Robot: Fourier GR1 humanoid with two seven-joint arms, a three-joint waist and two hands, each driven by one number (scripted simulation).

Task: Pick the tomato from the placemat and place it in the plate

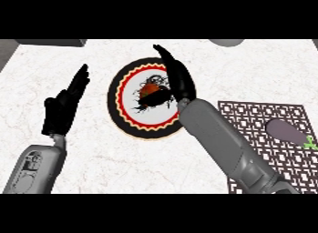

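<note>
Tomato: a red-orange round shape (150, 91) lies at the middle of the plate, partly hidden under the right robot hand's fingers; it is no longer on the placemat.
Tomato, shape and surface: rounded and smooth where it shows, with dark marks around it that may be the plate's own pattern or finger shadows; I cannot tell which.
Key relation: the tomato sits directly beneath and just left of the right robot hand (175, 77), touching or nearly touching the fingers; whether they curl round it is not readable.
Right robot hand: edge-on above the plate, fingers pointing away from the robot, lying close together; its long axis runs up the view.
Nearer arm: the right, by far; its grey forearm crosses the plate's right rim.
Plate: round (124, 116), white centre, black border with a red and yellow scalloped band.
Left robot hand: open (65, 103), fingers up, resting left of the plate.
Placemat: dark lattice weave (255, 118), right of the plate.
Eggplant: smooth purple oblong (285, 130) with green stem, on the placemat.
Tabletop: pale marbled stone (47, 59).
Judgement: placement looks almost complete; what remains is freeing the tomato and lifting away.
</note>
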